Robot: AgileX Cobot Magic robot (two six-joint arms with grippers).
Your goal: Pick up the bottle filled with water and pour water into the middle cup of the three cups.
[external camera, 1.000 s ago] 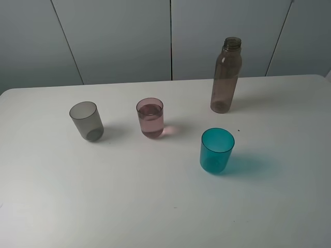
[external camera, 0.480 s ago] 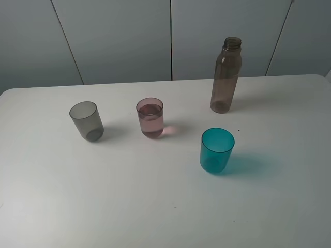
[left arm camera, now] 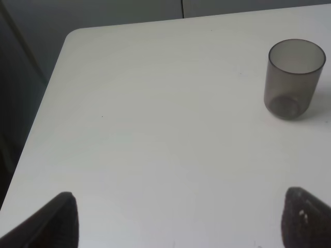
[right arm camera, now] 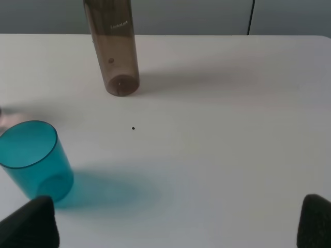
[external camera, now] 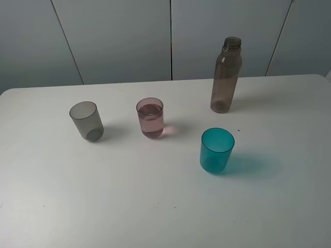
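A: Status of my left gripper (left arm camera: 178, 219)?

B: Wide apart, holding nothing, low over the white counter (external camera: 129, 206). Only its two dark fingertips (left arm camera: 62, 219) show. The grey cup (left arm camera: 293, 78) stands upright well ahead of it, off toward one fingertip's side.

A: And my right gripper (right arm camera: 178, 225)?

B: Also spread wide and empty. The teal cup (right arm camera: 33, 157) stands upright just ahead of one fingertip. The bottle (right arm camera: 114, 49) is upright farther ahead, well apart from the gripper, uncapped. A small dark speck (right arm camera: 133, 128) lies between bottle and gripper.

A: Pink cup (external camera: 150, 118)?

B: Upright between grey and teal cups, touching neither. Water (external camera: 150, 110) stands near its rim. Neither gripper appears in the high view.
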